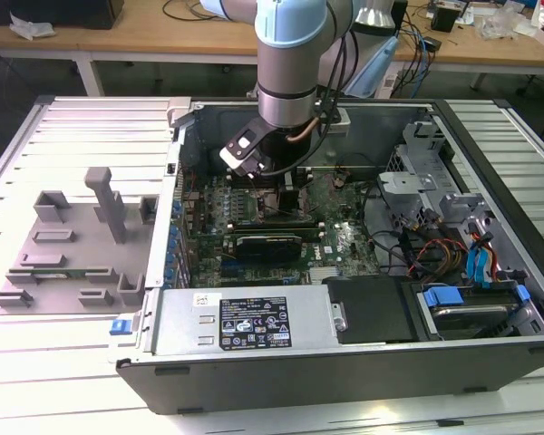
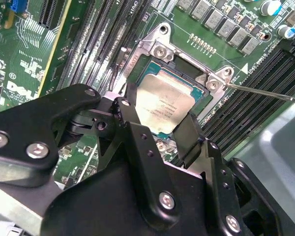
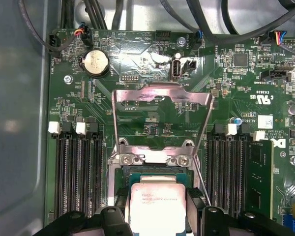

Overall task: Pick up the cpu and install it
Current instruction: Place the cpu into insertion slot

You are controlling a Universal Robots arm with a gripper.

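Hand [image 2: 160, 112] clamps cpu [image 2: 164, 98] over open socket [image 2: 160, 49]; load plate [image 3: 162, 96] raised.

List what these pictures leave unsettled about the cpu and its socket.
1. Whether the cpu sits in the socket or hangs above it: in both wrist views the end effector covers its near edge.
2. The cpu's near part, first wrist view: cut by the picture's edge.
3. Socket contacts, both wrist views: under the cpu.
4. Grey tray slots, exterior view: too small to tell their contents.

The cpu [image 2: 163, 102] is partly covered by the fingers [image 2: 188, 137] of the gripper [image 2: 156, 118]; in the first wrist view it is cut off at the edge.
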